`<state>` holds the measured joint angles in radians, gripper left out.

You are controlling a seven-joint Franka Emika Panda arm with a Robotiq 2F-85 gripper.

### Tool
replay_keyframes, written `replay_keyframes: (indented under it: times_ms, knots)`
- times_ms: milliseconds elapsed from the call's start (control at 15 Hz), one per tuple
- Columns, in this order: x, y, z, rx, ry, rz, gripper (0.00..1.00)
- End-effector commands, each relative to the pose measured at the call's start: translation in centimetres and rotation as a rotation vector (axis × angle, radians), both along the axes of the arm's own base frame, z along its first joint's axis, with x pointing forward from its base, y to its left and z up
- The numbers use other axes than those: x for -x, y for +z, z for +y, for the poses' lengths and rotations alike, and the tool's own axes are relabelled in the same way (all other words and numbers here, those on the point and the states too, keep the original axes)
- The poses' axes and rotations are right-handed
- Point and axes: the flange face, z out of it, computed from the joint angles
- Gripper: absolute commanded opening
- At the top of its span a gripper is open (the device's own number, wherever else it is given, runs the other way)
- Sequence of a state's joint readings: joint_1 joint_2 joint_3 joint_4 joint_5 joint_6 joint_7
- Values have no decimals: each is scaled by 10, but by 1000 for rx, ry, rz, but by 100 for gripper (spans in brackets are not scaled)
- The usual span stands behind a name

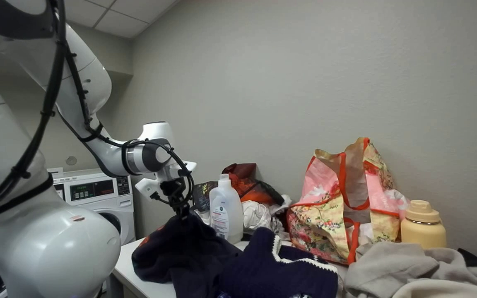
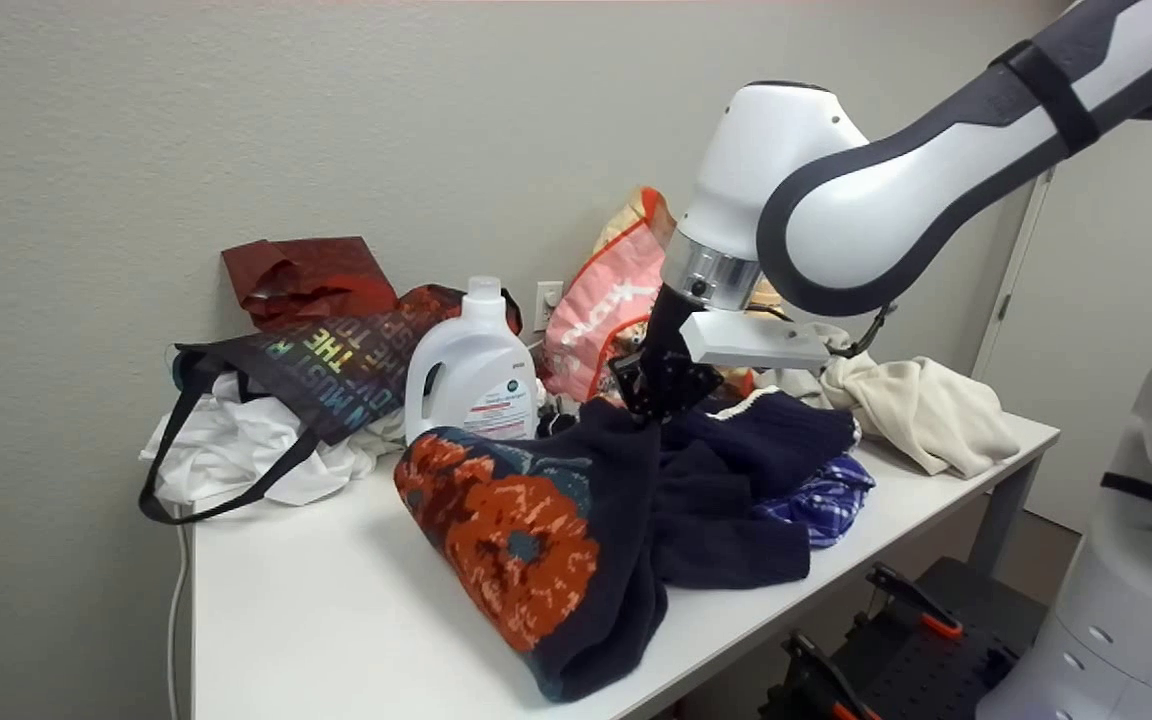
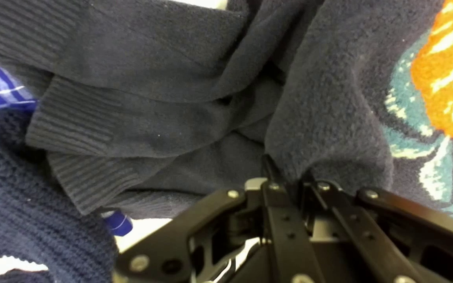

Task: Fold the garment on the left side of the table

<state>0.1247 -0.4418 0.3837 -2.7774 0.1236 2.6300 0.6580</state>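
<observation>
A dark navy garment with a large orange flower pattern (image 2: 526,545) lies partly folded on the white table, with its sleeves toward the other clothes. It also shows in an exterior view (image 1: 189,252). My gripper (image 2: 648,408) is over its far edge, and the cloth there is drawn up into a peak. In the wrist view the fingers (image 3: 289,175) are close together with a fold of the dark cloth (image 3: 328,118) pinched between them. The ribbed cuffs (image 3: 73,114) lie to the left of the fingers. The exact fingertip contact is partly hidden in the cloth.
A white detergent bottle (image 2: 481,370) stands just behind the garment. A navy knit with white trim (image 1: 280,265) and a blue plaid cloth (image 2: 826,500) lie beside it. A floral bag (image 1: 342,207), a yellow bottle (image 1: 423,225), a beige cloth (image 2: 921,415) and a black bag (image 2: 336,370) are also there.
</observation>
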Motion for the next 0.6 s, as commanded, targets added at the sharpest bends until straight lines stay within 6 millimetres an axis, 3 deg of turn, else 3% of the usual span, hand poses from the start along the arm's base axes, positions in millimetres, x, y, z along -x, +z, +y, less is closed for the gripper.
replay_keyframes:
  times_ms: [0, 533]
  knots:
    - [4, 16, -12, 57, -68, -10, 3]
    - [14, 35, -35, 161, -179, 13, 3]
